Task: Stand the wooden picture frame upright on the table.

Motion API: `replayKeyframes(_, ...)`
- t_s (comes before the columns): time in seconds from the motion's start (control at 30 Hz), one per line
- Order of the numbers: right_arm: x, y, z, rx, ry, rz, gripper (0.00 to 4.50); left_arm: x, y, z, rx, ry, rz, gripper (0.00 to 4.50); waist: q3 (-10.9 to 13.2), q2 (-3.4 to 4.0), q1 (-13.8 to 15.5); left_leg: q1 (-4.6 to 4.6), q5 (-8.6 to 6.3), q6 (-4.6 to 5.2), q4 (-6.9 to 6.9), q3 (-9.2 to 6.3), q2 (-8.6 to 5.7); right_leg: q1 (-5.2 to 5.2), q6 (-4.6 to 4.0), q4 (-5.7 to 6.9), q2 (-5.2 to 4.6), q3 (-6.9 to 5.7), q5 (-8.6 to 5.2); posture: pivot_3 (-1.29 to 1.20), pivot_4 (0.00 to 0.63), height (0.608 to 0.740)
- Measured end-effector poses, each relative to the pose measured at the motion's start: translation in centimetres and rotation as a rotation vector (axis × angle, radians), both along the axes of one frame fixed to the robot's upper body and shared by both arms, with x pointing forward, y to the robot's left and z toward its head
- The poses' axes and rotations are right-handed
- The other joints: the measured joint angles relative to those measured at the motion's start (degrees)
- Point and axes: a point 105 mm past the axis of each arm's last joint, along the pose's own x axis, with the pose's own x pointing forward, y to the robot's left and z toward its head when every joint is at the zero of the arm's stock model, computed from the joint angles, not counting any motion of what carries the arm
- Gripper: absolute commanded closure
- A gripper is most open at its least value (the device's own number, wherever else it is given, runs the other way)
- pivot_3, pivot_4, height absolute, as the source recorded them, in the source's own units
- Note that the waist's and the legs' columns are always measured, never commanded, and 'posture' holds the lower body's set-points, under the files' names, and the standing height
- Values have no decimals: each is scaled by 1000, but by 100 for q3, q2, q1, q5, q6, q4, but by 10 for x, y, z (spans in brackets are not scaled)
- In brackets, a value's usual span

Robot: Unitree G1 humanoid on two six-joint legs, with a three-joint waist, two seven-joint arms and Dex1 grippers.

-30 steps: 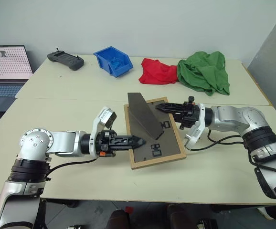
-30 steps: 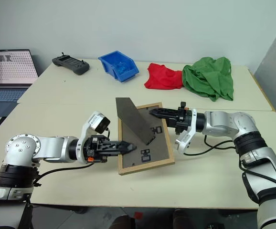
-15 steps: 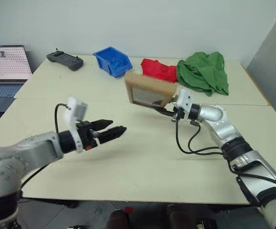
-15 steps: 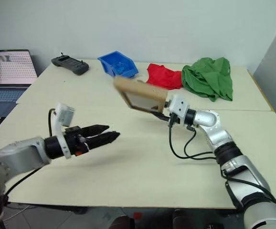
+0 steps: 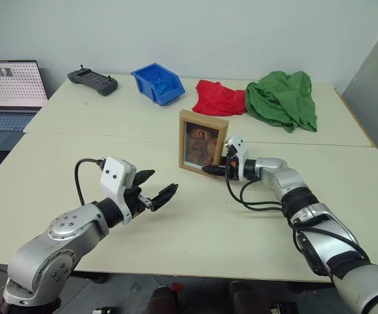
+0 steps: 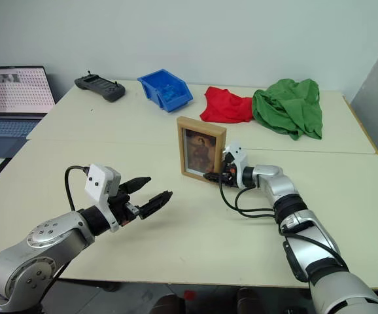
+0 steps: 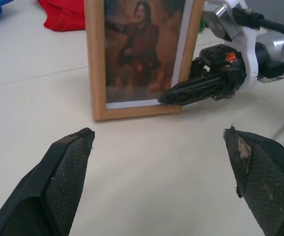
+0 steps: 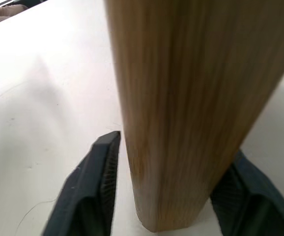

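Standing upright on table [image 5: 195,222]: wooden picture frame [image 5: 203,143]; right wrist view shows right pincer [image 8: 164,189] straddling its edge, loosened; left pincer [image 7: 164,179] open.

Lighting even, bright, diffuse from overhead; no hard glare on table [image 5: 195,229]. Soft faint shadows under both arms and beside picture frame [image 5: 203,142]. Head views sharp. Left wrist view: fingertips [image 7: 66,182] slightly soft, frame sharp. Right wrist view: wood close-up, mildly blurred, table washed pale.
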Motion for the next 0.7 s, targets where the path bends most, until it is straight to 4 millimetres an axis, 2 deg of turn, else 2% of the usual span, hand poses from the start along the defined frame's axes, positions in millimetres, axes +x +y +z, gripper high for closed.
replayKeyframes(0.2, 3, -11, -3, -13, -13, -44, 38, 10, 3, -2, -9, 7, -3, 0, 0, 0, 4, 0, 0, 0, 0, -1, 0, 1, 0, -1, 0, -1, 0, 0, 150, 740)
replayKeyframes(0.27, 0, -22, -7, -34, -16, -60, 38, 14, 4, -1, -5, 3, -12, 0, 0, 0, 14, -2, 0, 0, 0, -2, 0, 1, 0, -2, 0, -4, 0, 0, 150, 740)
replayKeyframes(0.3, -2, -35, -10, -68, -23, -80, 38, 19, 8, 0, 5, 5, -11, 0, 0, 0, 18, -2, 0, 0, 0, -2, -1, 1, 0, -2, 0, -3, 0, 0, 150, 740)
replayKeyframes(0.33, -3, -38, -11, -74, -23, -84, 38, 19, 9, 0, 7, 4, -9, 0, 0, 0, 17, -2, 0, 0, 0, -2, -1, 1, 0, -2, 0, -3, 0, 0, 150, 740)
replayKeyframes(0.37, -2, -49, -11, -97, -27, -107, 38, 22, 12, 0, 13, 6, -7, 0, 0, 0, 6, -1, 0, 0, 0, 0, -1, 1, 0, -2, 0, -1, 0, 0, 150, 740)
replayKeyframes(0.47, -12, -80, -5, -181, -98, -135, 38, 28, 21, 5, 40, 22, -40, 0, 2, 3, 15, -3, 0, 1, -2, -7, 1, 0, 1, -4, 5, -6, 0, 0, 150, 740)
replayKeyframes(0.53, -24, -99, 8, -233, -152, -129, 38, 34, 38, 14, 74, 40, -37, 0, 5, 5, 11, -4, -1, 1, -3, -11, 1, 0, 2, -6, 7, -9, -1, 0, 150, 740)
replayKeyframes(0.57, -35, -103, 30, -198, -176, -103, 38, 41, 52, 24, 95, 46, -32, 0, 8, 6, 7, -4, -1, 1, -3, -11, 1, 0, 2, -4, 8, -8, -1, 0, 150, 740)
replayKeyframes(0.6, -37, -102, 37, -188, -189, -89, 38, 42, 56, 27, 100, 44, -26, 0, 11, 8, -25, 0, -1, 2, -4, -11, 3, -1, 2, -4, 12, -5, -1, 0, 150, 740)
replayKeyframes(0.7, -64, -87, 85, -90, -247, 14, 38, 47, 69, 46, 116, 37, -63, 0, 11, 7, -70, 12, -2, 4, -20, -12, 10, 3, -3, -4, 22, -4, -4, 0, 150, 740)
